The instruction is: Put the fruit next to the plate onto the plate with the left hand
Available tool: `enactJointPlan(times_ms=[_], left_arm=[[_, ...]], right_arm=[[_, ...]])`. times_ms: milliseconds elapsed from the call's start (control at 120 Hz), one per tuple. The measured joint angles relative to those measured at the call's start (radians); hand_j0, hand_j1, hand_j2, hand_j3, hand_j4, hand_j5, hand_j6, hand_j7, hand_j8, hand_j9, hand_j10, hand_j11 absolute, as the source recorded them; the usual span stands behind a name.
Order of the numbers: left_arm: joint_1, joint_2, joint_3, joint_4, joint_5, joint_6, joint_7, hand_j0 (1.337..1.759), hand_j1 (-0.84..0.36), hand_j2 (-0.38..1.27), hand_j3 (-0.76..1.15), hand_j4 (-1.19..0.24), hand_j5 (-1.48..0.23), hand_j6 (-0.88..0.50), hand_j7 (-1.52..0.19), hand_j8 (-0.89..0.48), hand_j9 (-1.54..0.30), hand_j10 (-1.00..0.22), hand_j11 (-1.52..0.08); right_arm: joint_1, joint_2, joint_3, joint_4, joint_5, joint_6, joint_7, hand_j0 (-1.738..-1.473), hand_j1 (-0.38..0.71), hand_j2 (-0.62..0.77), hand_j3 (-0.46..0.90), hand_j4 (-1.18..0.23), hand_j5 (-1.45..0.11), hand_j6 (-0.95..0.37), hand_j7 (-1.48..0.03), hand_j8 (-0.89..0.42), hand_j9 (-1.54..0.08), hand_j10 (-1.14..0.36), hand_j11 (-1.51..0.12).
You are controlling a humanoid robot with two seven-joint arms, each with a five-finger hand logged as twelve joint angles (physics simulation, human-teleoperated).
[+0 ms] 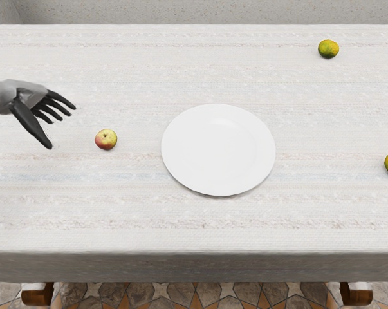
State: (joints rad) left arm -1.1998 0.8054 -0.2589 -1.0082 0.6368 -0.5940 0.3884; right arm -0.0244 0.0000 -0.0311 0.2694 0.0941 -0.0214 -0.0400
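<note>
Left hand (pixel 36 106), grey palm and slim black fingers spread wide, holds nothing near the cloth-covered tabletop (pixel 194 219) left edge. A round, glossy red-yellow apple (pixel 105 139) lies just right of it (untouched), beside the smooth white plate (pixel 218 149) at centre.

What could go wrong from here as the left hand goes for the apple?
The apple is round and loose, so the open left hand might nudge it rolling away. The plate looks shallow, so a dropped apple might roll off.
</note>
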Motion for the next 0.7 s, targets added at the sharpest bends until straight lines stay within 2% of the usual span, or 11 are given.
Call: enactJointPlan(times_ms=[175, 392, 533, 700], left_arm=[[0.002, -0.022, 0.002, 0.012, 0.063, 0.056, 0.000, 1.658, 0.05, 0.05, 0.00, -0.25, -0.33, -0.25, -0.33, -0.25, -0.33, -0.25, -0.33], [0.026, -0.126, 0.082, -0.009, 0.246, 0.334, -0.002, 1.658, 0.05, 0.05, 0.00, -0.25, -0.33, -0.25, -0.33, -0.25, -0.33, -0.25, -0.33], [0.019, -0.160, 0.213, -0.084, 0.311, 0.553, -0.004, 1.658, 0.05, 0.05, 0.00, -0.26, -0.33, -0.26, -0.33, -0.26, -0.33, -0.25, -0.33], [0.017, -0.184, 0.275, -0.208, 0.323, 0.633, -0.005, 1.658, 0.05, 0.05, 0.00, -0.26, -0.33, -0.26, -0.33, -0.26, -0.33, -0.26, -0.33]], right_arm=[[-0.008, 0.000, -0.003, 0.000, 0.000, -0.001, 0.002, -1.658, -0.31, -0.01, 0.00, -0.03, -0.04, -0.03, -0.04, -0.03, -0.04, -0.03, -0.04], [-0.013, 0.000, -0.005, 0.001, 0.000, -0.002, 0.002, -1.658, -0.31, -0.01, 0.00, -0.03, -0.04, -0.03, -0.04, -0.03, -0.04, -0.03, -0.04], [-0.014, 0.000, -0.006, 0.001, 0.000, -0.002, 0.002, -1.658, -0.31, -0.01, 0.00, -0.03, -0.04, -0.03, -0.04, -0.03, -0.04, -0.03, -0.04], [-0.014, 0.000, -0.006, 0.001, 0.000, -0.002, 0.002, -1.658, -0.31, -0.01, 0.00, -0.03, -0.04, -0.03, -0.04, -0.03, -0.04, -0.03, -0.04]])
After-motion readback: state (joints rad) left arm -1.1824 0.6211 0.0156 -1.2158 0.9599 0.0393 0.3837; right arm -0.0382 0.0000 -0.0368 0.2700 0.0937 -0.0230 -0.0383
